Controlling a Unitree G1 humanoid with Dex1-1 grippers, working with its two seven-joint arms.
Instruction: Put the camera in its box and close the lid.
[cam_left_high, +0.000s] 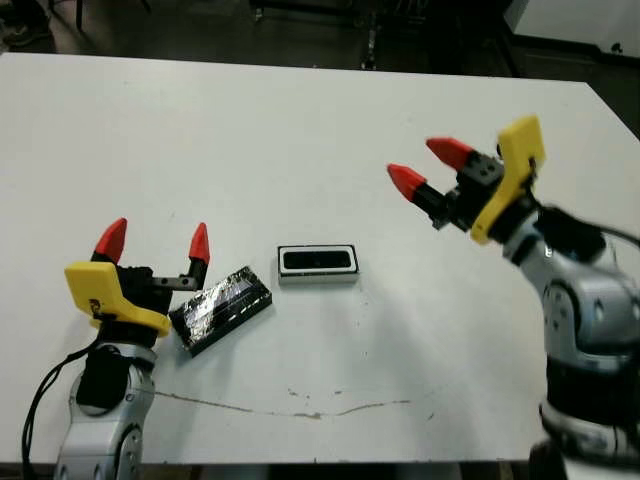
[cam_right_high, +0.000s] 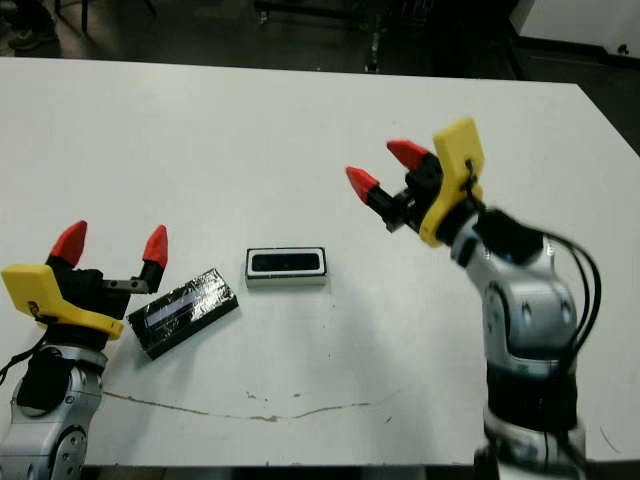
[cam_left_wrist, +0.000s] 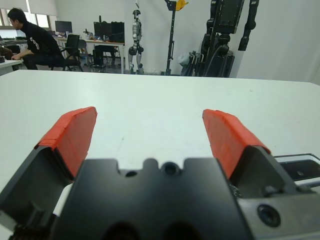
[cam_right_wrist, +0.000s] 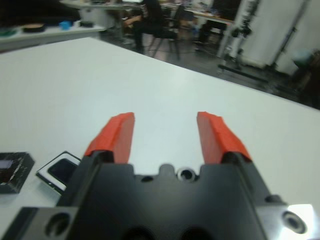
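Now lying inside box (cam_left_high: 317, 263): camera (cam_left_high: 317, 261). At its eight o'clock, just apart: lid (cam_left_high: 221, 308). Spread wide, holding nothing: left gripper (cam_left_high: 155, 241), right gripper (cam_left_high: 428, 165).

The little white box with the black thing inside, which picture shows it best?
The left eye view shows the small white-rimmed box best: whole, from above, with the slim black camera lying inside. The right eye view shows much the same. The right wrist view catches only part of it beside the gripper body, and the left wrist view shows just a sliver.
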